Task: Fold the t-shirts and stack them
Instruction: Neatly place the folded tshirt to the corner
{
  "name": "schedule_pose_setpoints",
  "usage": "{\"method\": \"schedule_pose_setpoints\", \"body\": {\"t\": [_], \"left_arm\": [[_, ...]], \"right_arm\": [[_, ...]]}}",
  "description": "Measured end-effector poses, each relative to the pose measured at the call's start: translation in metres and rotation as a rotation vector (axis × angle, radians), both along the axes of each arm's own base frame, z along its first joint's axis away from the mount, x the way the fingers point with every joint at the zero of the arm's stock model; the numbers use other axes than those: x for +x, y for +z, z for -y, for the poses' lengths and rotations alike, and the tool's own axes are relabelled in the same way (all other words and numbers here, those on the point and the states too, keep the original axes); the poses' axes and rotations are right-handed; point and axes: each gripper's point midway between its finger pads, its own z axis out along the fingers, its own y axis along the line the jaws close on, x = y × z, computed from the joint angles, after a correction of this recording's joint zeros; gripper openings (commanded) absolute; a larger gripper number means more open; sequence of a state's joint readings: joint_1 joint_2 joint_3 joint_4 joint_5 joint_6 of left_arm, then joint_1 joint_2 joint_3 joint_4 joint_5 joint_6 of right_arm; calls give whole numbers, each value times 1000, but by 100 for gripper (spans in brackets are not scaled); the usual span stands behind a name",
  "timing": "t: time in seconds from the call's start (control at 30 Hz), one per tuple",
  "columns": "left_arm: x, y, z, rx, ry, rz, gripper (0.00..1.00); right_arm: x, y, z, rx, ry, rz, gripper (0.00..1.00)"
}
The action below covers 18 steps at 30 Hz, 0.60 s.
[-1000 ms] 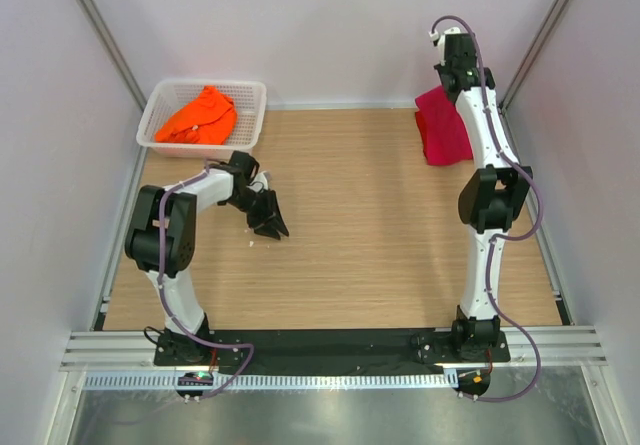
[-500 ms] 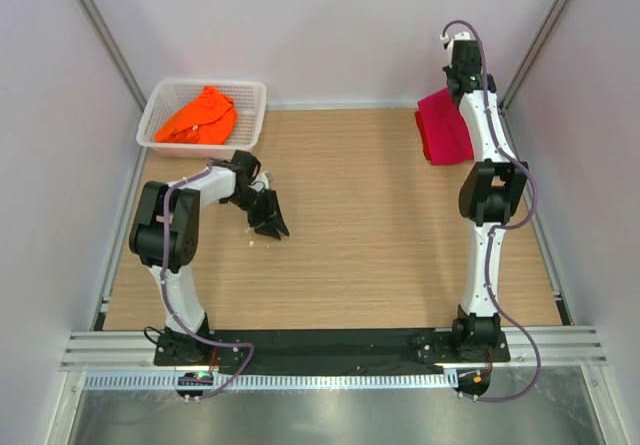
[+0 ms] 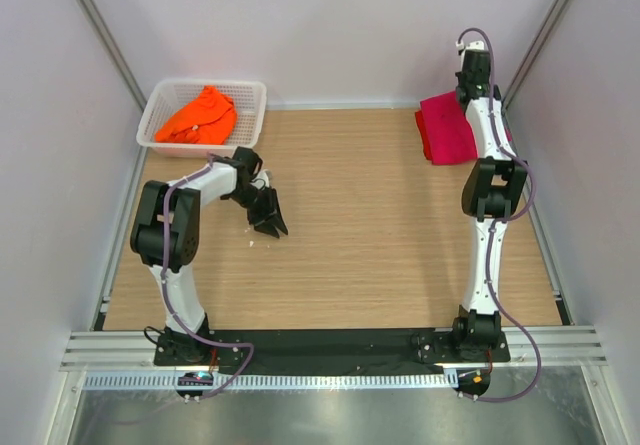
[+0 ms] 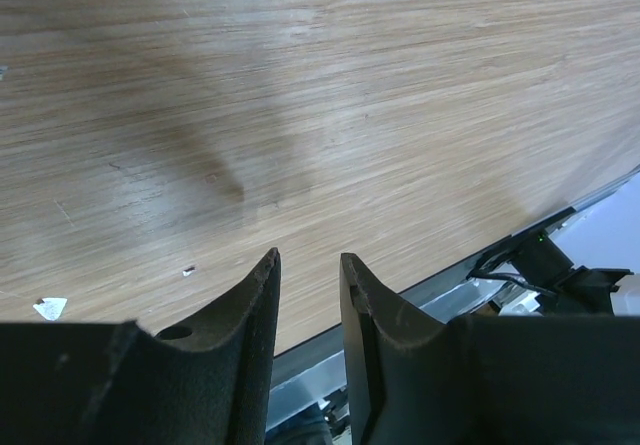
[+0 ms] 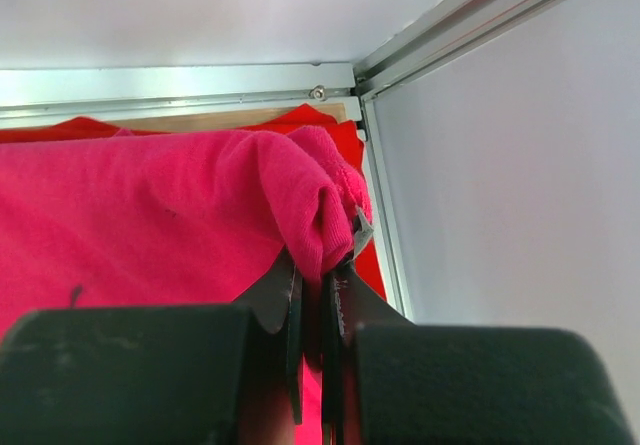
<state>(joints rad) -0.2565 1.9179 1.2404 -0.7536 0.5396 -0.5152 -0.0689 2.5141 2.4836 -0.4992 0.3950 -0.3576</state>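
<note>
Top external shows a white lattice basket (image 3: 256, 105) in the far left corner of the wooden counter (image 3: 360, 195), with the orange t-shirt (image 3: 198, 115) bunched inside it. On the near side of the basket, a little toward the counter's middle, the left pincer (image 3: 268, 227) points down at bare wood, apart from the basket's wall. Straight across from the basket, in the far right corner, lies the magenta-pink t-shirt (image 3: 445, 130). The right arm (image 3: 487, 190) reaches over the shirt's right edge, and its fingers cannot be made out from above.

Right wrist fills that gap: the right pincer (image 5: 318, 275) has its jaws pressed almost together on a raised fold of the magenta-pink t-shirt. This view also shows the red t-shirt (image 5: 318, 117), which peeks out from under the pink one at the far edge and right side, close against the aluminium corner frame (image 5: 470, 10).

Left wrist shows the left pincer's jaws a narrow gap apart with nothing between them. It also picks out a small white scrap (image 4: 50, 308) on the wood beside them.
</note>
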Motion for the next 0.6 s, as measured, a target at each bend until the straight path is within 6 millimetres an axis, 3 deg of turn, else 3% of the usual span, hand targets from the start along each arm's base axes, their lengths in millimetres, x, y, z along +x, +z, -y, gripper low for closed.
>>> {"method": "schedule_pose_setpoints", "body": {"t": [0.13, 0.23, 0.3, 0.33, 0.43, 0.6], "left_arm": [[0, 2, 0, 21, -5, -4, 31], [0, 4, 1, 40, -13, -2, 31], [-2, 4, 1, 56, -22, -8, 31], [-5, 4, 1, 64, -26, -14, 31], [-14, 6, 2, 99, -43, -30, 31], [-24, 31, 13, 121, -55, 25, 31]], "right_arm": [[10, -20, 11, -2, -19, 20, 1], [19, -36, 24, -3, -50, 54, 21], [23, -48, 33, 1, -76, 74, 38], [25, -54, 39, 0, -93, 83, 53], [23, -63, 58, 22, -153, 110, 74], [14, -61, 84, 74, -237, 151, 87]]}}
